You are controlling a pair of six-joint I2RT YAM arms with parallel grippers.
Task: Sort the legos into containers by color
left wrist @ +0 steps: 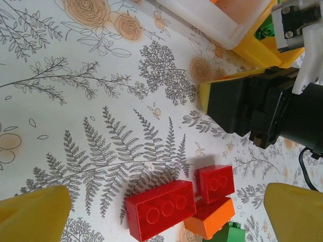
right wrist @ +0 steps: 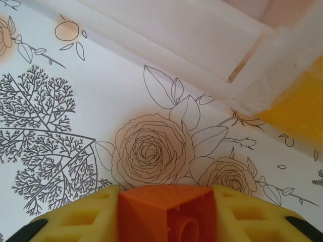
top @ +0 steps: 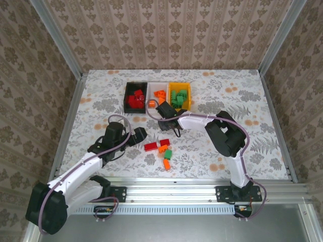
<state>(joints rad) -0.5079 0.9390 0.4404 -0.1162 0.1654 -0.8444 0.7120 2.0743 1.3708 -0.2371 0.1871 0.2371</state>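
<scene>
Right wrist view: right gripper [right wrist: 166, 227] is clamped on an orange brick [right wrist: 160, 204]. The brick sits squarely between the two yellow fingers [right wrist: 83, 219], touching both, with its hollow underside toward the camera.
Brick vs table: floral table [right wrist: 75, 116] lies beyond the held brick; cannot tell whether the brick clears it.
Ahead of right gripper: front wall and corner of the white bin [right wrist: 202, 45], near but apart from the brick. The yellow bin [right wrist: 298, 108] is ahead and off to the right of the fingers.
Top external, right gripper: held brick is just short of the bins' near wall, about where the white bin meets the yellow bin.
Bin contents: red bricks [top: 135, 99] in black, orange bricks [top: 160, 94] in white, green bricks [top: 177, 98] in yellow.
Left gripper [left wrist: 164, 214]: jaws spread wide, gripping nothing. Its fingertips [left wrist: 35, 214] stand well apart at either side of the loose pile.
Between left fingertips: long red brick [left wrist: 160, 209] lies flat and hollow underside up, untouched by either tip.
Just beyond it: small red brick [left wrist: 216, 182], touching a second orange brick [left wrist: 209, 218]. A green brick [left wrist: 229, 233] is tucked against the orange one, nearest the camera.
Beyond the pile, left wrist view: black body of the right gripper, with the white and yellow bins behind it.
</scene>
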